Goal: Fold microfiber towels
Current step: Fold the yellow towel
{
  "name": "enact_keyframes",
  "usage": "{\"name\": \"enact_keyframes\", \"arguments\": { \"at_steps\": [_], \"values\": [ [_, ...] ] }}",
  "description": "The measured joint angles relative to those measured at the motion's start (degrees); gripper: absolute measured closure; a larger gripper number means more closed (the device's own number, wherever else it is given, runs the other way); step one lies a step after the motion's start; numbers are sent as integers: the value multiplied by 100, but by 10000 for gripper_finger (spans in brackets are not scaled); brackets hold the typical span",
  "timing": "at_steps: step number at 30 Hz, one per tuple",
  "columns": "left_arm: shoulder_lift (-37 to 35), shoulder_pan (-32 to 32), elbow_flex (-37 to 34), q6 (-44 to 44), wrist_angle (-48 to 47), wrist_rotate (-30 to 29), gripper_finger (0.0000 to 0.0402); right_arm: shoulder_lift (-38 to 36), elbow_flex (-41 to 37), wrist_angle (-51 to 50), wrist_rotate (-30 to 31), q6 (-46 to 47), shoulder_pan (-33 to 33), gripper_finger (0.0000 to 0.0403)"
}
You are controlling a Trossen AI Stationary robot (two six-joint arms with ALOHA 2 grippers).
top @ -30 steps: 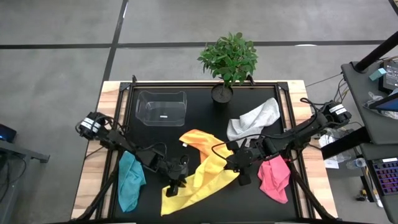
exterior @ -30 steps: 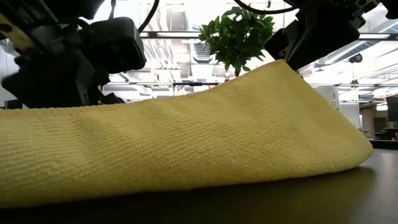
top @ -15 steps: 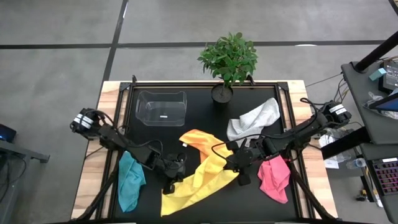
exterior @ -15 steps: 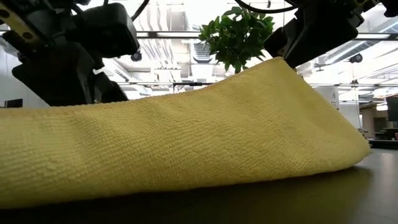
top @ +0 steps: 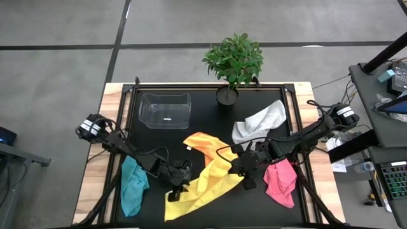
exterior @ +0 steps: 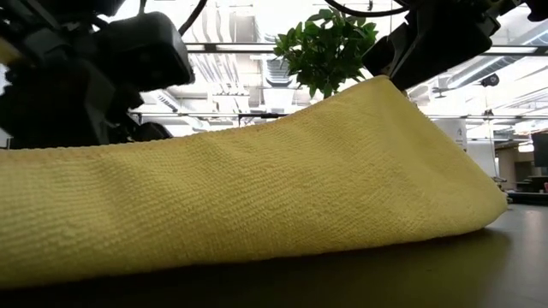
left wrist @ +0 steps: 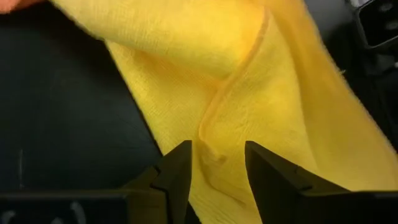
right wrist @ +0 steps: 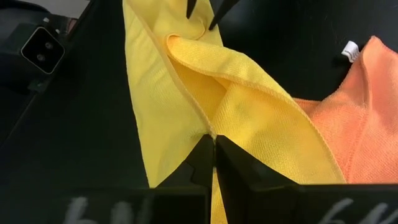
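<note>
Black table (top: 210, 127); left gripper (left wrist: 214, 163) reopened over yellow towel (top: 203, 181).

Yellow towel (top: 200, 184): showing plain bright yellow with a fine nubbed weave.
Orange towel (top: 205, 144): showing plain orange, white tag.
Teal towel (top: 132, 184): showing solid teal.
Pink towel (top: 280, 180): showing solid pink.
White-grey towel (top: 259, 121): showing pale grey-white.
Desk (top: 210, 121): showing a black top, light wood edges.
Plant (top: 233, 57): showing green leaves, dark pot.

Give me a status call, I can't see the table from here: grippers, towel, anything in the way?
Left gripper open over yellow towel. Right gripper shut on yellow towel's other end, holding it raised. Orange towel lies partly under it.
</note>
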Motion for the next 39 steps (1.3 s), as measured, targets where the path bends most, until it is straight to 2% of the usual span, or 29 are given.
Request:
{"name": "enact_keyframes", "arguments": {
  "at_steps": [6,14,20,24,28,34,39],
  "values": [
    [5,-3,0,-14,5,-67,292,0,0,-1,-2,5,0,394],
    [5,-8,0,-23,-7,17,392,0,0,1,-2,31,-1,394],
    [-104,-5,7,5,-170,38,400,0,0,7,0,34,0,394],
    [-546,5,21,165,-798,12,401,0,0,33,1,36,0,394],
    [-1283,21,22,349,-1637,-573,401,0,0,69,2,36,-2,394],
    [-2496,50,-4,216,-3514,-2093,401,0,0,106,206,131,-13,394],
    [-3050,137,-35,-79,-4485,-2926,401,2,0,113,362,191,-45,394]
  ]
}}
